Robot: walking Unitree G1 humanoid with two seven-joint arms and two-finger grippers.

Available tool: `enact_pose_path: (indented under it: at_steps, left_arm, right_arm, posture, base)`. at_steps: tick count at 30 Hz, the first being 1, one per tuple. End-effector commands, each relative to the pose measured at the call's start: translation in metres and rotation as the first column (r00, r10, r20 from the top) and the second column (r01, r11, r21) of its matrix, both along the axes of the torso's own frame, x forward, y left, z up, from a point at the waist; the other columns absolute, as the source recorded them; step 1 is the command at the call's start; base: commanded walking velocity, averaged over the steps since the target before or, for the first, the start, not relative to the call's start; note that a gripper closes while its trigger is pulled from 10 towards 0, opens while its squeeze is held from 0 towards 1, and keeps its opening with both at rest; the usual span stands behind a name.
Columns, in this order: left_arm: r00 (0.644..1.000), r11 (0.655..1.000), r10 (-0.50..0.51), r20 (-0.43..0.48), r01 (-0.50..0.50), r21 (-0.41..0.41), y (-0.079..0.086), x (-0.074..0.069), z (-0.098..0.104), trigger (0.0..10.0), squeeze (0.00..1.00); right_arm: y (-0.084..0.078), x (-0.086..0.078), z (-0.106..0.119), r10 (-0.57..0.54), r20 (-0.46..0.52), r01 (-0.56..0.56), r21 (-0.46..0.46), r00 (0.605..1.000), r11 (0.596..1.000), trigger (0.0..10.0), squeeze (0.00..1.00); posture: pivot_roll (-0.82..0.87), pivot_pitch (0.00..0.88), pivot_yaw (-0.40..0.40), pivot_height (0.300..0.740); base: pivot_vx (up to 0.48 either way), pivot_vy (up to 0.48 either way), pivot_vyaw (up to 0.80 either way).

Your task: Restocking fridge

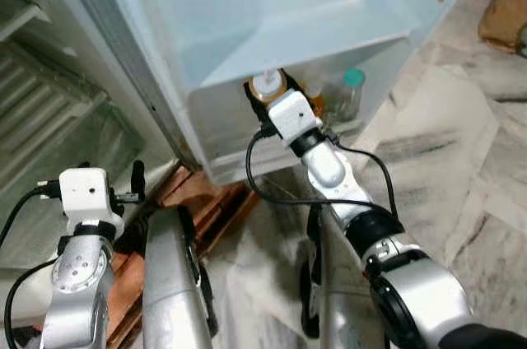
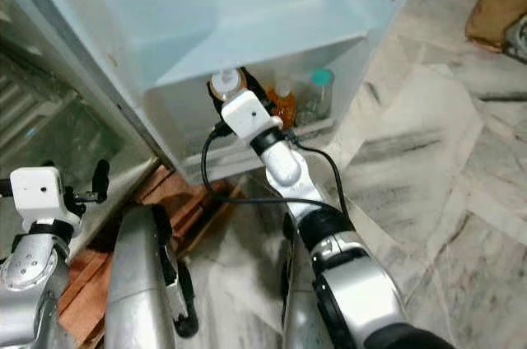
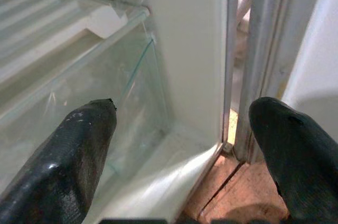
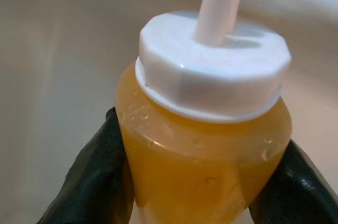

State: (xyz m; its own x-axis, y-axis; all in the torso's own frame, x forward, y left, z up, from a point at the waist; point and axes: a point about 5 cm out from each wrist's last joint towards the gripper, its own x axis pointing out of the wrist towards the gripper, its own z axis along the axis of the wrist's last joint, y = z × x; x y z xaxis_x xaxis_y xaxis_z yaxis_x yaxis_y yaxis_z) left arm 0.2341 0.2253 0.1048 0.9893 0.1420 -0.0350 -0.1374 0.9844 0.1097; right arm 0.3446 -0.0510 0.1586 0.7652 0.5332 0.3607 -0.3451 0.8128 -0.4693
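An orange bottle (image 4: 203, 166) with a white cap (image 4: 214, 68) sits between black fingers (image 4: 92, 182), near a teal-capped jar (image 1: 352, 94) in the pale blue fridge door (image 1: 272, 3), above grey-streaked marble floor (image 1: 461, 176) and reddish-brown wood (image 1: 198, 201).

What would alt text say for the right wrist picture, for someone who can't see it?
A squeeze bottle of orange sauce with a white cap and nozzle sits clamped between the two black fingers of the robot's right gripper, seen close up against the pale inner wall of a fridge door.

You see an orange bottle (image 4: 203, 155) with a white cap, standing upright at the fridge door's bottom shelf (image 1: 247, 147).
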Motion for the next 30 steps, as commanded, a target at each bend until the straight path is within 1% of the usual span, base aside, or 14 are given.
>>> enact_pose_path:
  at_steps: [1, 10, 14, 16, 17, 19, 20, 21, 22, 23, 24, 26, 29, 30]
  left_arm:
    - [1.0, 1.0, 0.0, -0.027, 0.0, -0.003, 0.001, -0.003, -0.005, 10.0, 0.0]
    - [1.0, 1.0, -0.016, -0.023, 0.016, -0.002, -0.003, -0.002, -0.006, 10.0, 0.0]
    - [1.0, 1.0, -0.018, -0.023, 0.018, -0.002, -0.003, -0.002, -0.005, 10.0, 0.0]
    - [1.0, 1.0, -0.021, -0.023, 0.021, -0.002, -0.004, -0.002, -0.005, 10.0, 0.0]
    - [0.999, 1.0, -0.024, -0.022, 0.024, -0.002, -0.004, -0.002, -0.004, 10.0, 0.0]
    - [0.999, 1.0, -0.025, -0.02, 0.025, -0.001, -0.004, -0.002, -0.003, 10.0, 0.0]
    - [0.999, 1.0, -0.025, -0.02, 0.025, -0.001, -0.004, -0.002, -0.003, 10.0, 0.0]
    - [0.999, 1.0, -0.025, -0.019, 0.025, 0.0, -0.004, -0.003, -0.002, 10.0, 0.0]
    - [1.0, 1.0, -0.024, -0.019, 0.024, 0.002, -0.004, -0.004, -0.002, 10.0, 0.0]
    - [1.0, 1.0, -0.024, -0.019, 0.024, 0.002, -0.004, -0.004, -0.002, 10.0, 0.0]
    - [1.0, 1.0, -0.022, -0.02, 0.022, 0.004, -0.003, -0.005, -0.001, 10.0, 0.0]
    - [1.0, 1.0, -0.018, -0.02, 0.018, 0.005, -0.003, -0.007, -0.001, 10.0, 0.0]
    - [1.0, 1.0, -0.016, -0.021, 0.016, 0.005, -0.003, -0.009, -0.001, 10.0, 0.0]
    - [1.0, 1.0, -0.014, -0.023, 0.014, 0.005, -0.002, -0.01, -0.001, 10.0, 0.0]
  right_arm:
    - [0.008, -0.001, 0.035, 0.021, 0.148, -0.032, 0.069, 0.989, 0.997, 10.0, 0.0]
    - [0.003, 0.002, 0.035, 0.007, 0.144, -0.015, 0.055, 0.99, 0.998, 10.0, 0.0]
    - [0.004, 0.005, 0.028, 0.026, 0.116, -0.026, 0.003, 0.993, 1.0, 10.0, 0.0]
    - [0.005, 0.008, 0.023, 0.034, 0.096, -0.03, -0.043, 0.995, 0.999, 10.0, 0.0]
    - [0.006, 0.011, 0.019, 0.039, 0.07, -0.033, -0.082, 0.997, 0.996, 10.0, 0.0]
    - [0.005, 0.013, 0.014, 0.033, 0.026, -0.03, -0.097, 0.999, 0.995, 10.0, 0.0]
    - [0.005, 0.013, 0.014, 0.033, 0.026, -0.03, -0.097, 0.999, 0.995, 10.0, 0.0]
    - [0.006, 0.016, 0.009, 0.021, -0.016, -0.023, -0.132, 1.0, 0.991, 10.0, 0.0]
    - [0.003, 0.021, 0.003, -0.012, -0.092, 0.0, -0.129, 0.996, 0.992, 10.0, 0.0]
    - [0.003, 0.021, 0.003, -0.012, -0.092, 0.0, -0.129, 0.996, 0.992, 10.0, 0.0]
    - [0.003, 0.023, -0.003, -0.029, -0.149, 0.004, -0.167, 0.988, 0.986, 10.0, 0.0]
    - [0.0, 0.025, -0.013, -0.06, -0.234, 0.018, -0.175, 0.97, 0.984, 10.0, 0.0]
    - [-0.006, 0.026, -0.023, -0.098, -0.273, 0.035, -0.226, 0.957, 0.973, 10.0, 0.0]
    - [-0.011, 0.026, -0.031, -0.119, -0.333, 0.043, -0.227, 0.935, 0.973, 10.0, 0.0]
  posture:
    - [0.12, 0.253, -0.005, 0.484]
    - [0.11, 0.257, -0.006, 0.484]
    - [0.12, 0.272, -0.003, 0.484]
    - [0.12, 0.277, -0.003, 0.484]
    - [0.12, 0.285, -0.003, 0.484]
    - [0.12, 0.293, -0.004, 0.484]
    - [0.12, 0.293, -0.004, 0.484]
    - [0.13, 0.304, -0.005, 0.484]
    - [0.13, 0.305, -0.006, 0.484]
    - [0.13, 0.305, -0.006, 0.484]
    - [0.14, 0.308, -0.006, 0.484]
    - [0.14, 0.311, -0.009, 0.484]
    - [0.14, 0.312, -0.012, 0.484]
    - [0.14, 0.314, -0.011, 0.484]
  base:
    - [0.0, 0.0, 0.0]
    - [0.0, 0.0, 0.0]
    - [0.0, 0.0, 0.0]
    - [0.0, 0.0, 0.0]
    - [0.0, 0.0, 0.0]
    - [0.0, 0.0, 0.0]
    - [0.0, 0.0, 0.0]
    - [0.0, 0.0, 0.0]
    - [0.0, 0.0, 0.0]
    - [0.0, 0.0, 0.0]
    - [0.0, 0.0, 0.0]
    - [0.0, 0.0, 0.0]
    - [0.0, 0.0, 0.0]
    - [0.0, 0.0, 0.0]
